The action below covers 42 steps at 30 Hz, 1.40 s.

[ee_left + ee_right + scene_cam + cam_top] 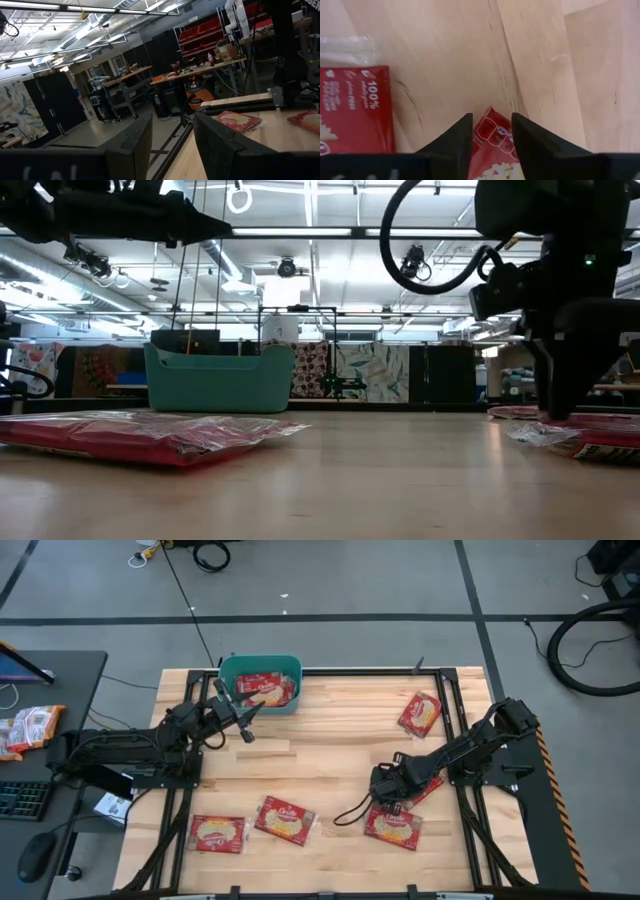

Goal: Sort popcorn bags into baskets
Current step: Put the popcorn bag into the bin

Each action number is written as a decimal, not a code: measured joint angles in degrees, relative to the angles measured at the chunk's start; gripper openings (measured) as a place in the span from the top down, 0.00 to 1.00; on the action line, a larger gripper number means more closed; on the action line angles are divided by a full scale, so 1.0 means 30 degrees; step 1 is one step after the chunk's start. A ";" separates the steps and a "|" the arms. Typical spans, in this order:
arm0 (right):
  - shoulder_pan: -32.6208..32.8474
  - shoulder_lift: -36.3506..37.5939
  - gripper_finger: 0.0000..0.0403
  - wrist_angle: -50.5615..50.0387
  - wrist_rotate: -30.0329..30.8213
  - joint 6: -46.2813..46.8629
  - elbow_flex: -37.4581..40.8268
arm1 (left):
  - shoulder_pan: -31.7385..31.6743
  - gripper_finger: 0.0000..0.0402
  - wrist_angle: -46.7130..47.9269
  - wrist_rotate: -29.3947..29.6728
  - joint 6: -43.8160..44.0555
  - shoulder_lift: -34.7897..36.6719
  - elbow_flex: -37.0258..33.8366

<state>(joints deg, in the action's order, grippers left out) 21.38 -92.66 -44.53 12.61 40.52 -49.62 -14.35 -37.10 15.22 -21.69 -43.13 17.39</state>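
Popcorn bags (264,688) fill the teal basket (229,670) at my table's far edge; my left gripper (244,720) hangs partly open beside it, while my right gripper (491,131) straddles a red bag (492,135) near the right edge.

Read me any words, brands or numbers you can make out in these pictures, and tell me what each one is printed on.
"100%": white print on the red bag lying beside the right gripper, right wrist view.
Smaller lines beside it on that bag: too blurred to read.
Script brand on the cream ovals of the table bags, such as this one: too small to read.
Bags in the basket: unreadable.
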 joint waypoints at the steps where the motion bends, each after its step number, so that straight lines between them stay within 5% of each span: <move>1: 0.0016 0.0000 0.68 0.0041 0.0008 -0.0008 0.0075 | 0.0000 0.63 0.0007 0.0000 0.0007 0.0000 0.0000; 15: -0.0094 0.0005 0.98 0.1782 -0.0785 -0.0497 0.0973 | 0.0000 0.63 0.0217 0.0000 0.0007 0.0000 0.0000; 24: -0.1368 -0.0007 0.99 -0.0352 -0.0970 -0.2864 -0.1517 | 0.0044 0.63 0.0949 -0.0292 0.1133 0.0000 -0.0015; 34: -0.3031 -0.0007 0.99 -0.2872 0.1428 -0.6104 -0.6285 | 0.0066 0.63 0.2365 -0.3547 0.3074 0.0214 -0.0003; 42: -0.4353 0.0000 0.99 -0.1919 0.1907 -0.8760 -0.8760 | 0.0080 0.63 0.8203 -0.4320 0.4830 0.1056 0.1501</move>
<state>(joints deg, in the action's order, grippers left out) 8.33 -92.66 -50.29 18.33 14.24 -75.90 -14.11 -12.49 2.26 -7.20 -39.97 21.89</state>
